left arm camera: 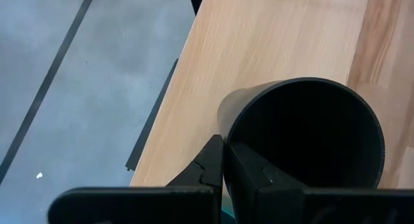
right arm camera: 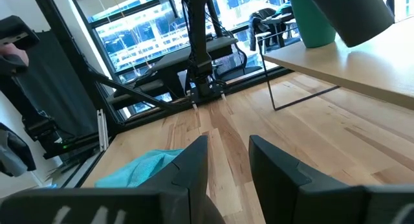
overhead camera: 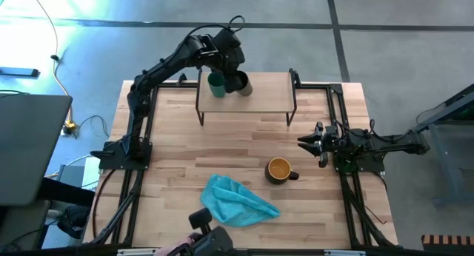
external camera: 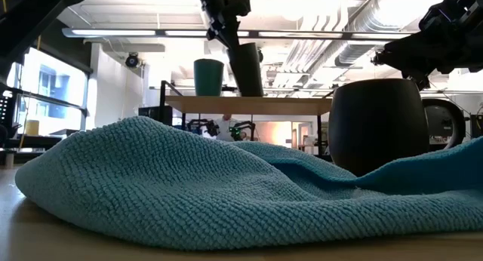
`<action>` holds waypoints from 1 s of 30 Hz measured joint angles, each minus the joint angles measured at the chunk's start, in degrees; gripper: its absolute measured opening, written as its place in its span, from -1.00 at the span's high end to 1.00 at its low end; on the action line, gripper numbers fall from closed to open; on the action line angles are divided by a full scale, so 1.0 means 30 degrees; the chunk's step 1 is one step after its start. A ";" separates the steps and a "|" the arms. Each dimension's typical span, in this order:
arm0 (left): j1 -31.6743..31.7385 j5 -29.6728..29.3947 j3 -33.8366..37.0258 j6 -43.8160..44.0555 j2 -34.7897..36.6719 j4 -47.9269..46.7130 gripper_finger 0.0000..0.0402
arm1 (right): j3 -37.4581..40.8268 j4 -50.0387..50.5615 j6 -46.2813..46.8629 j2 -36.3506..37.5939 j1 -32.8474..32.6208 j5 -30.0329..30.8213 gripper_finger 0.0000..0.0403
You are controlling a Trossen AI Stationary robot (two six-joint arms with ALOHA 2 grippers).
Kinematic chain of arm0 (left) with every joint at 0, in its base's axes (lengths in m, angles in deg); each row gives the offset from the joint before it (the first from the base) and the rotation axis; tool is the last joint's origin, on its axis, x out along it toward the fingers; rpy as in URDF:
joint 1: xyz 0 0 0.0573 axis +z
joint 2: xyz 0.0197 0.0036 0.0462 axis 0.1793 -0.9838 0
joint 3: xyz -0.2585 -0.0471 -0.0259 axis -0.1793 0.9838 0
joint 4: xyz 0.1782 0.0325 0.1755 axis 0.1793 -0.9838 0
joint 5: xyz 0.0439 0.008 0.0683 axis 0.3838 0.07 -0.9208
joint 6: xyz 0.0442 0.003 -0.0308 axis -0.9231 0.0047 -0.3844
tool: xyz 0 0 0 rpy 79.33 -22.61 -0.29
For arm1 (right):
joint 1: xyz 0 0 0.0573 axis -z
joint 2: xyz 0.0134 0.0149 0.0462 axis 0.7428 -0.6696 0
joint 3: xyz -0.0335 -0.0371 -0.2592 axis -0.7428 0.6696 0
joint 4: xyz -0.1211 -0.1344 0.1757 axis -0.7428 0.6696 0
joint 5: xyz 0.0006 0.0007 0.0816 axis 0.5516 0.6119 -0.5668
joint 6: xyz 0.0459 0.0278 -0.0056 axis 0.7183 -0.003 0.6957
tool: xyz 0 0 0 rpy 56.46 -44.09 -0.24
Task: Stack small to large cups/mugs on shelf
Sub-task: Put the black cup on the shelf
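Note:
The small green cup (overhead camera: 215, 84) stands upright on the light-wood shelf (overhead camera: 266, 89) at the table's far side; it also shows in the low view (external camera: 209, 76). My left gripper (overhead camera: 228, 62) is over the shelf, shut on the taller black cup (overhead camera: 241, 83), which is just right of the green cup and tilted (external camera: 245, 69). The dark mug with the yellow-orange inside (overhead camera: 279, 169) stands on the tabletop to the right of centre. My right gripper (overhead camera: 305, 143) waits open and empty at the table's right side (right arm camera: 226, 159). My left gripper pinches the black cup's wall at its rim (left arm camera: 226, 145), one finger (left arm camera: 249, 172) inside the cup and one (left arm camera: 210, 162) outside. The fingers come from above, slanting down. The cup hangs tilted with its base (external camera: 255, 93) at the shelf board; I cannot tell whether it touches.
A crumpled blue cloth (overhead camera: 237, 200) lies near the table's front edge, left of the mug, and fills the low view's foreground (external camera: 189, 185). The shelf's right half (overhead camera: 274, 82) is bare. Black frame rails run along the table's left and right sides (overhead camera: 137, 160).

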 joint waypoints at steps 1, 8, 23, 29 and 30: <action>0.0011 0.0055 0.0000 0.0065 -0.0043 0.0168 1.00 | 0.0000 0.0000 0.0000 -0.0004 -0.0003 0.0000 0.49; 0.0808 0.1536 0.0000 0.0780 -0.0090 0.0301 1.00 | 0.0000 -0.0022 0.0007 -0.0007 0.0000 0.0000 0.49; 0.1122 0.1769 0.0000 0.0244 -0.0090 0.0301 1.00 | 0.0000 -0.0007 -0.0005 -0.0014 -0.0007 0.0007 0.49; 0.1122 0.1719 0.0000 0.0109 -0.0090 0.0199 1.00 | 0.0000 -0.0007 -0.0135 -0.0015 -0.0003 0.0007 0.49; 0.1122 0.1719 0.0000 0.0102 -0.0090 0.0213 1.00 | 0.0000 -0.0007 -0.0131 -0.0015 -0.0003 0.0007 0.49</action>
